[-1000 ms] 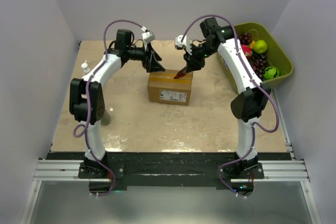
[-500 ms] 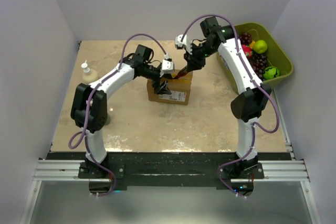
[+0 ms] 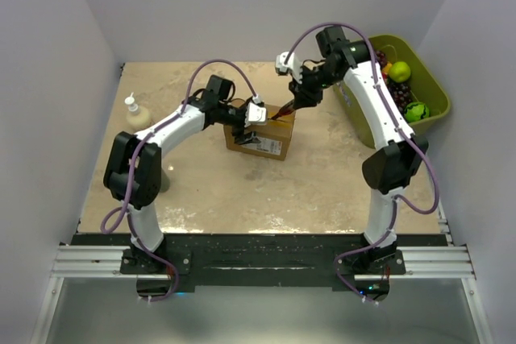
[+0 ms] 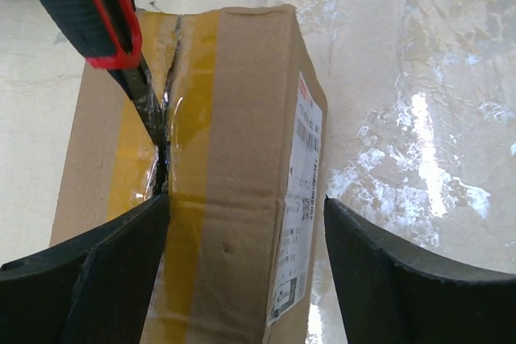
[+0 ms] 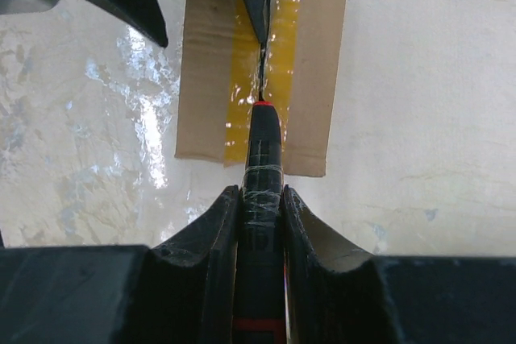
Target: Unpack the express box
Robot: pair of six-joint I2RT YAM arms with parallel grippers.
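- Where the overhead camera looks down, the express box (image 3: 270,144) sits near the middle of the table (image 3: 210,191), its labelled side facing the arm bases. The left gripper (image 3: 251,130) hangs over its left part. The right gripper (image 3: 301,100) reaches in from the far right, with a red-and-black utility knife (image 3: 282,112) angled down onto the box top. A green bin (image 3: 435,98) of fruit (image 3: 401,72) stands at the right edge, well apart.
- In the left wrist view, the jaws stand spread and grip nothing. One finger (image 4: 89,279) lies over the taped top, and the other (image 4: 403,279) is off the labelled side with bare table between. The knife's blade (image 4: 149,114) is sunk in the seam of the yellowish tape (image 4: 193,118).
- In the right wrist view, the fingers (image 5: 201,239) are clamped on the knife's handle, with the blade on the tape's centre line. The left gripper's dark fingers show at the box's far end.
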